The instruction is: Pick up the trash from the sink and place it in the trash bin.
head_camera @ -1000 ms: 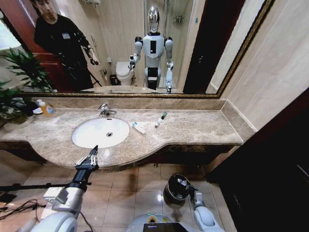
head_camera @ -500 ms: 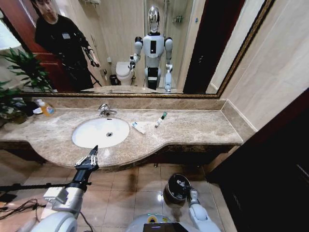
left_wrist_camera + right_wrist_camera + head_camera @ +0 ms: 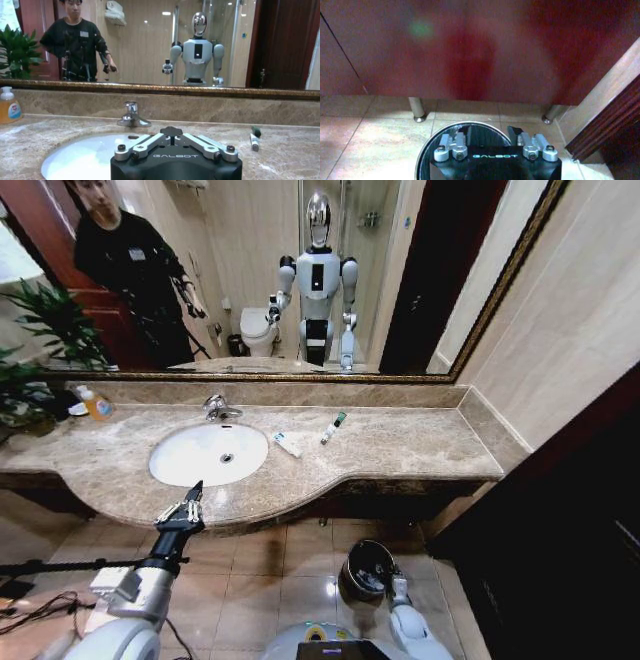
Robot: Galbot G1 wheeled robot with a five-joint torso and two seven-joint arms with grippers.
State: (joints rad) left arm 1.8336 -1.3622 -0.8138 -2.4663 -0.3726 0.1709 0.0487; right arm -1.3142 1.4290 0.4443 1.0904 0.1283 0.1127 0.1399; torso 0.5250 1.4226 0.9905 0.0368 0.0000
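The white oval sink is set in the marble counter, its basin bare as far as I see. Two pieces of trash lie on the counter right of it: a white tube with a blue end and a white tube with a green end, also in the left wrist view. The dark round trash bin stands on the floor below the counter. My right gripper hangs at the bin's right rim, open and empty above the bin's rim. My left gripper hovers shut at the counter's front edge, facing the sink.
A chrome faucet stands behind the basin and a yellow-orange soap bottle at the back left, beside a potted plant. A dark wooden panel closes off the right side. Cabinet legs stand behind the bin.
My right gripper has come down a little at the bin's right rim and opened. The left arm and the tubes have not moved.
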